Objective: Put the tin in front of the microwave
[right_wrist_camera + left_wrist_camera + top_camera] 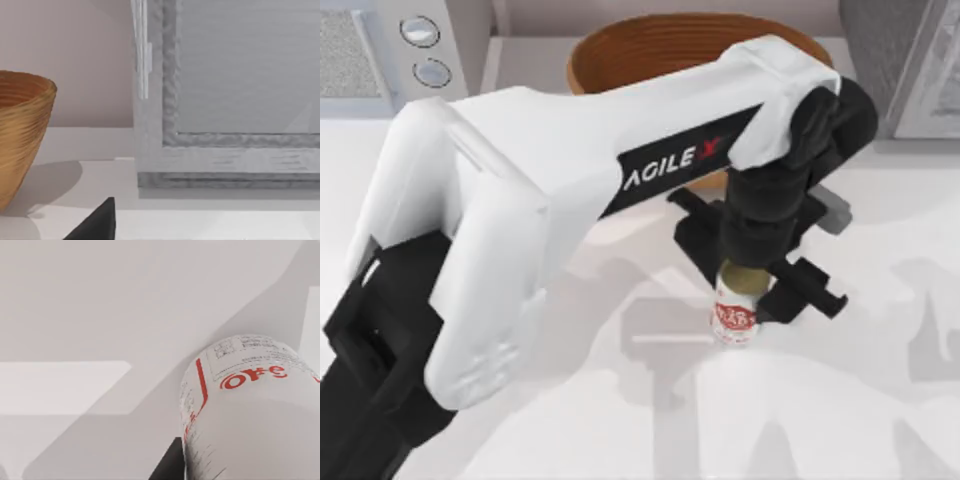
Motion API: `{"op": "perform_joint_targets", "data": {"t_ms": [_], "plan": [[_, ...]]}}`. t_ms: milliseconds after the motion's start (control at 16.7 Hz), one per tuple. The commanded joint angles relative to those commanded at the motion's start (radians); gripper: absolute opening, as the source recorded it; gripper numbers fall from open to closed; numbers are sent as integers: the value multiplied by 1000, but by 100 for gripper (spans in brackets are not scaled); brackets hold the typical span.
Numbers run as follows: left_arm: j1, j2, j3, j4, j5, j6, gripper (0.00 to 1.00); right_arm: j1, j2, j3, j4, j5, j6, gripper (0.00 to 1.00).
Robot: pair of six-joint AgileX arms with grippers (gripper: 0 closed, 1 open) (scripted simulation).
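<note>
The tin [734, 318] stands upright on the white counter [840, 420] right of centre, its gold lid tucked under the left claw [757, 292], whose black fingers sit on either side of the can; from above they look closed on it, though the contact itself is hidden beneath the wrist. In the left wrist view the tin's [250, 410] white label with red lettering sits close to the lens, with one dark finger [167, 465] beside it, which supports the reading of a grip. Whether the can is lifted or resting on the counter cannot be told. Just behind the claw sits a brown basket [620, 50], half covered by the left arm. The microwave [390, 50], with its two silver dials, stands at the far left corner, well apart from the tin, so the carry across the counter and the set-down in front of it are judged as left to do; only the grasp appears done. A darker grey box [905, 60] occupies the far right corner and is cut off at the frame edge. The right wrist view looks at that box [225, 100] and the basket [20, 135], with a dark tip of the right claw's finger [97, 222] at the edge; how far that claw is open cannot be told.
</note>
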Motion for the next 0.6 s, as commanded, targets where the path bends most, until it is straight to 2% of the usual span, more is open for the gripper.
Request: {"op": "perform_joint_targets", "data": {"t_ms": [600], "plan": [[1, 3, 36, -36, 0, 1, 0, 0, 0, 0, 0, 0, 0, 100]]}}
